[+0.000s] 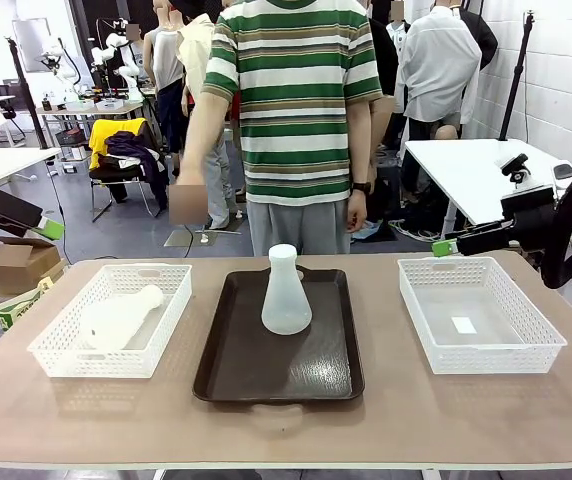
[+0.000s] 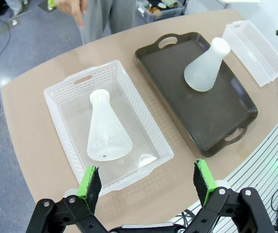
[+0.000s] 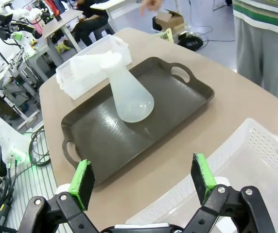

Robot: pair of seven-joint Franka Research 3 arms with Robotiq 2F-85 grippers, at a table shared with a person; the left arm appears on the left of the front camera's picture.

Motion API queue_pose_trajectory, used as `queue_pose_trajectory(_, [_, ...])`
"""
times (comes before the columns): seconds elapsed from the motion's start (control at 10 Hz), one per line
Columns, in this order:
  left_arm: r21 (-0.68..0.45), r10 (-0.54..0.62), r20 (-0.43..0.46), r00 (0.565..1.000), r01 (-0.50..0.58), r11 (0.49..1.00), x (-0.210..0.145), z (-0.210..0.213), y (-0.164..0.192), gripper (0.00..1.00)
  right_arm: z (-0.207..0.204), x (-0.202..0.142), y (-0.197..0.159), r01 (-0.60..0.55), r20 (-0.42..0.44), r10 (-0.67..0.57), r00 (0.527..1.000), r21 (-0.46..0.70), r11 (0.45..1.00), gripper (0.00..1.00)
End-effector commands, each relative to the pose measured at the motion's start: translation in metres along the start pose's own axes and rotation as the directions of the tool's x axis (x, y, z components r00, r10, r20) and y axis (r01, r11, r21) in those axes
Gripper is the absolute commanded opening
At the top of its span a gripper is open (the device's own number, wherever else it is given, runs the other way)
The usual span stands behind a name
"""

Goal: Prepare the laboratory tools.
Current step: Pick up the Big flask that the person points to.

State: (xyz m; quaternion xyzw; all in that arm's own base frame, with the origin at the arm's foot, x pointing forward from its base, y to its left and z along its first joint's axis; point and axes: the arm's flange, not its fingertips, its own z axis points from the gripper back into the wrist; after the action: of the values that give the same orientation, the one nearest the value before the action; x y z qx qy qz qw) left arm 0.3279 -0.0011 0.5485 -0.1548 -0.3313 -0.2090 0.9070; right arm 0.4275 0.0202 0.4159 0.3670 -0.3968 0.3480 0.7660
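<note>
Holding nothing, with left gripper (image 2: 147, 187) and right gripper (image 3: 143, 180) both spread wide. Seeing standing flask (image 1: 286, 295) upright mid-tray (image 1: 236, 370), and lying flask (image 1: 118, 318) on its side in left basket (image 1: 96, 362), at 9 o'clock from the tray, neck toward 2 o'clock. Might roll or slip off the pads if pinched on the smooth taper; might topple the standing flask if swung across low

Upright flask (image 1: 286, 296) on tray (image 1: 266, 375), open all round, lying flask (image 1: 116, 320) walled in by basket (image 1: 58, 348)

No readable text, no labels or brands, no numbers (upright flask (image 1: 286, 295) unmarked)
</note>
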Motion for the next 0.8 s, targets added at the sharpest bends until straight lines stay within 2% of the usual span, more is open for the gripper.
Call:
queue_pose_trajectory(0.0, [-0.002,-0.017,-0.007,1.0,0.017,1.0,-0.0018,0.0007,0.0036,1.0,-0.0009,-0.001,0.0017,-0.001,-0.001,0.001,1.0,0.002,1.0,1.0])
queue_pose_trajectory(0.7, [-0.002,-0.017,-0.007,1.0,0.017,1.0,-0.0018,0.0007,0.0036,1.0,-0.0009,-0.001,0.0017,-0.001,-0.001,0.001,1.0,0.002,1.0,1.0])
